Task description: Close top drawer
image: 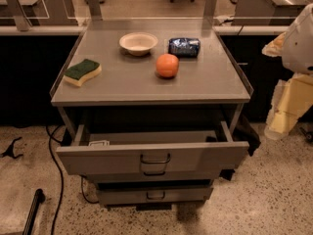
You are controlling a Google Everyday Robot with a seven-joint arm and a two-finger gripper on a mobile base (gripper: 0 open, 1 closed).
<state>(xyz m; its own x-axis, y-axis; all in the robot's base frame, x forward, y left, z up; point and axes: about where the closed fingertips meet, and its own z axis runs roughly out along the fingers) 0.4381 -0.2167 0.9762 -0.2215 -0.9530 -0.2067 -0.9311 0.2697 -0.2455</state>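
Note:
The top drawer [107,159] is pulled out toward me from the grey metal cabinet, and its wide grey front has a small dark wire handle [155,158] at the centre. Its inside is open to view, with a small white item [99,143] at the front left corner. My arm, white and pale yellow, comes in at the right edge. Its gripper [282,122] hangs to the right of the cabinet well above drawer height, apart from the drawer.
On the cabinet top [117,89] lie a green and yellow sponge [82,72], a cream bowl [138,43], a blue packet [184,47] and an orange [167,65]. Two narrower drawers [155,195] sit below. A black cable [57,170] runs along the floor at the left.

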